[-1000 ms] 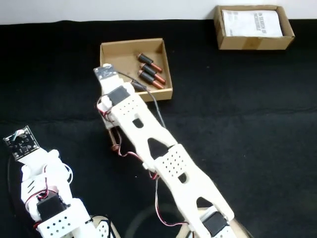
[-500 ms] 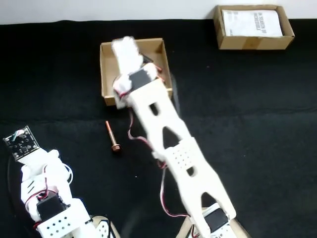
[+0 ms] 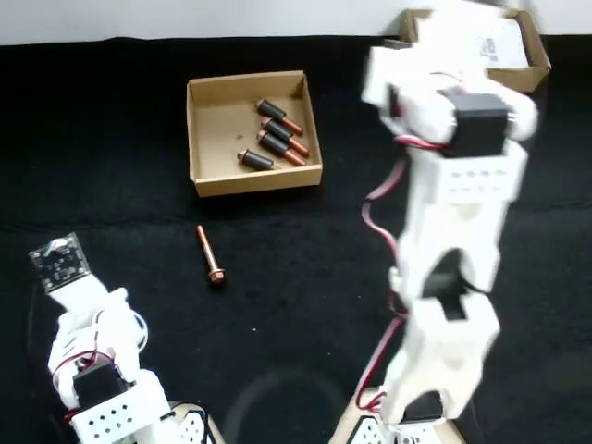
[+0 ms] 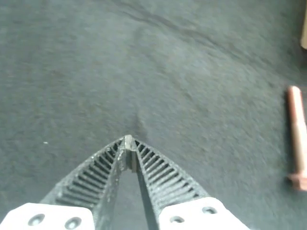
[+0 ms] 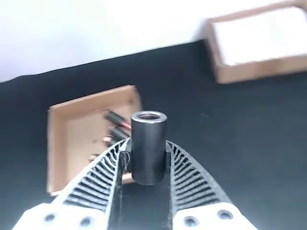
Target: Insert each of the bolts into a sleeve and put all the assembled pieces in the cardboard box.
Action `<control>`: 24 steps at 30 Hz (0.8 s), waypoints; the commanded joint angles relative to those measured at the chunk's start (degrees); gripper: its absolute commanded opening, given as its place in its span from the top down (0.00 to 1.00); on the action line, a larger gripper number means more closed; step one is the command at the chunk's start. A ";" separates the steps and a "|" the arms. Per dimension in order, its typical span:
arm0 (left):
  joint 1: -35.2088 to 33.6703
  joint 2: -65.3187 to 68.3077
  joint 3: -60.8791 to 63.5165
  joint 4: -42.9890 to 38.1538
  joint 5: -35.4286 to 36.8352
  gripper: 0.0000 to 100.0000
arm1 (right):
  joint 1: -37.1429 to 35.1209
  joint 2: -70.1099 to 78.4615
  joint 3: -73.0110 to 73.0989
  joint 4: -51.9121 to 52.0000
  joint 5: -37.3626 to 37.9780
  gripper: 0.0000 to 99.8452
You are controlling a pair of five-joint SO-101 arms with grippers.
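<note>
— What lies under everything?

— A black cloth covers the table (image 3: 111, 111), and a white wall runs behind its far edge.

— Where is the cardboard box?

— The cardboard box (image 3: 217, 125) sits open on the far part of the cloth. Four assembled pieces (image 3: 277, 146) lie in it, dark sleeves with copper bolt ends showing. They are bunched toward the wall nearer the right arm (image 3: 453, 231).

— And the loose bolt?

— A copper bolt (image 3: 209, 254) lies flat on the cloth, just before the box's near wall but not touching it. Its head points toward the arms' bases.

— What does the right gripper hold?

— The right gripper (image 5: 147, 143) pinches a dark metal sleeve (image 5: 148, 127) between its ribbed fingers. The sleeve's open bore shows at the end past the tips. The arm stands raised, its upper end in front of a second cardboard box (image 5: 259, 72) that has white paper inside.

— The left one?

— The left gripper (image 4: 128, 141) has its fingers pressed together with nothing between them. It is low over bare cloth, and the bolt lies near but apart from the tips.
</note>
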 commanded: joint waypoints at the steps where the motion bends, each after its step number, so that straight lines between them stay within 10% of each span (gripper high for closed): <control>1: 2.24 -0.04 1.01 0.18 -1.93 0.99 | 4.00 -16.84 16.40 0.57 -0.44 0.99; 9: 10.68 -0.04 -2.86 8.53 -4.04 0.99 | 9.19 -45.76 49.98 0.22 -0.44 0.99; 24: 29.67 0.13 -3.74 9.49 -5.36 0.99 | 40.75 -91.82 112.92 -24.31 4.31 0.99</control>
